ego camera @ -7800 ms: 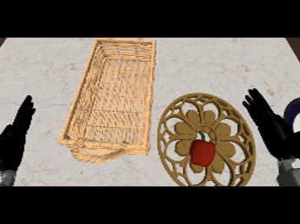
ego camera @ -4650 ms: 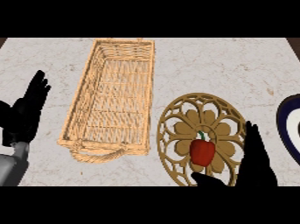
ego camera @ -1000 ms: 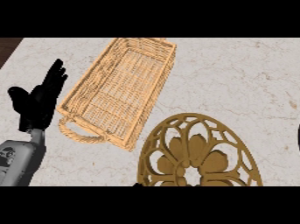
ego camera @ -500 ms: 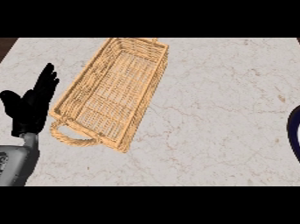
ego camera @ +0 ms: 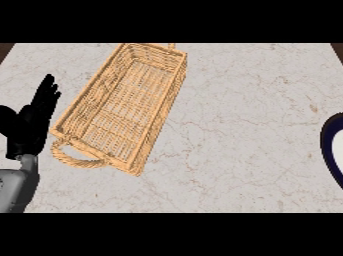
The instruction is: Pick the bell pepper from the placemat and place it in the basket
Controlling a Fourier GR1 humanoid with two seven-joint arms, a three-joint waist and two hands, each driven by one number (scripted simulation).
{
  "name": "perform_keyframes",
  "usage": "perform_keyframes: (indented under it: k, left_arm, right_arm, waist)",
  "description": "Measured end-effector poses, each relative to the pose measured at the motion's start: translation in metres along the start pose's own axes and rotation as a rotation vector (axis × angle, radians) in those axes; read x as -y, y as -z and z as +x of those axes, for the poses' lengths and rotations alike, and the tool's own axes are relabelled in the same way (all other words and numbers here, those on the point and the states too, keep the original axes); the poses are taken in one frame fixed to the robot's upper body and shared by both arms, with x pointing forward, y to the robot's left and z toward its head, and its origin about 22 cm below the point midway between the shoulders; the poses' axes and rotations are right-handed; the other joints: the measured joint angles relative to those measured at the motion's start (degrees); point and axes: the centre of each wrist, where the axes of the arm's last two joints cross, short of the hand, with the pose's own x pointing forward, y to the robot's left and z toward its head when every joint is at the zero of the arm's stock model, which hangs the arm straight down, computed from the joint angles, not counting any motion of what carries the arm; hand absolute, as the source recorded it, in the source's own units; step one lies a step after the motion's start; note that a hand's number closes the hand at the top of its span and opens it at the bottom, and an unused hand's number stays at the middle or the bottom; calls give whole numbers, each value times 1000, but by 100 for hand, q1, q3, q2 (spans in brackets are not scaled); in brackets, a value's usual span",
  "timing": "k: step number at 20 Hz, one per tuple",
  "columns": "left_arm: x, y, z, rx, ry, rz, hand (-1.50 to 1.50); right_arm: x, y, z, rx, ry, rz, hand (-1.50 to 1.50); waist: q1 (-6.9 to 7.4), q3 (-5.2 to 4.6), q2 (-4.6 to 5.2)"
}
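Counter [ego camera: 240,100]: pale marble fills the view. The placemat seen earlier to the right of the Basket has slipped out of view.
Basket [ego camera: 126,107]: long wicker, empty, angled toward the back right, loop handle nearest.
Plate [ego camera: 330,145]: dark-rimmed, cut off at the right edge.
Left hand [ego camera: 28,125]: released, fingers straight, resting by the left edge beside the Basket.
Right hand: out of sight.
Bell pepper: nowhere visible. It is probably held by the unseen hand, so delivery to the Basket is pending.
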Motion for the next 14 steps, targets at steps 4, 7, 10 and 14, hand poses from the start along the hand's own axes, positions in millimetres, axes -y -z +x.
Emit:
perform_keyframes:
  k: [4,7,10,14]
  left_arm:
    - [0,0,1,-3,-5,-1,0]
    - [0,-1,-1,-5,-9,5,0]
    - [-1,-1,0,-5,-9,3,0]
    - [1,-1,1,-5,-12,2,0]
  right_arm:
    - [0,2,-1,16,-6,-32,150]
    - [5,10,-3,23,-21,-79,150]
    - [7,15,-4,38,-45,-123,150]
    - [10,19,-4,62,-89,-173,150]
  waist:
    - [-19,-1,9]
    - [-43,-1,11]
    - [-33,-4,19]
    - [-28,-10,35]
